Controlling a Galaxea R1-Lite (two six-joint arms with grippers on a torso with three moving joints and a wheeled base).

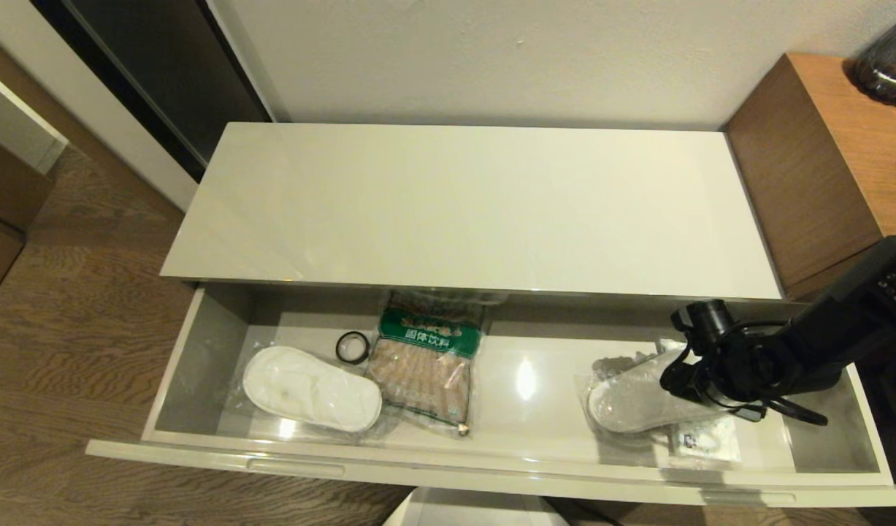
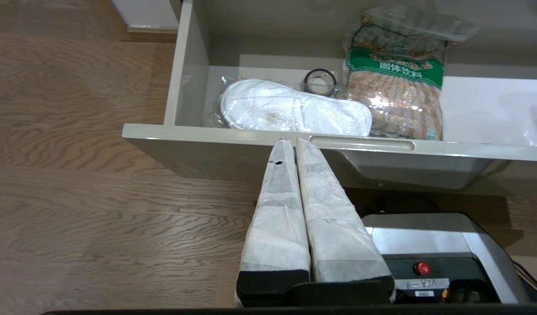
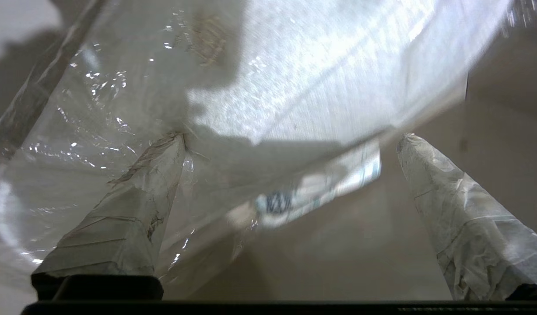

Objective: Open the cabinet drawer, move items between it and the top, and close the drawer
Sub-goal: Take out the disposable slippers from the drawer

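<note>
The drawer (image 1: 199,456) stands pulled out under the bare glossy cream top (image 1: 477,204). At its left lie one bagged white slipper pair (image 1: 312,394) and the small black tape roll (image 1: 353,347). The other bagged slipper pair (image 1: 630,398) lies at the right, overlapping the flat white packet (image 1: 703,442). My right gripper (image 3: 290,140) hangs open low over that bag (image 3: 294,65), one fingertip (image 3: 174,144) against the plastic, the packet (image 3: 325,188) showing beneath. My left gripper (image 2: 292,140) is shut on nothing, just in front of the drawer's front rim (image 2: 207,133).
A brown bag with a green label (image 1: 429,365) lies mid-drawer beside the tape roll. A brown wooden unit (image 1: 842,146) with a dark glass object (image 1: 886,66) stands to the right of the cabinet. My base (image 2: 439,245) sits below the drawer front, on the wood floor.
</note>
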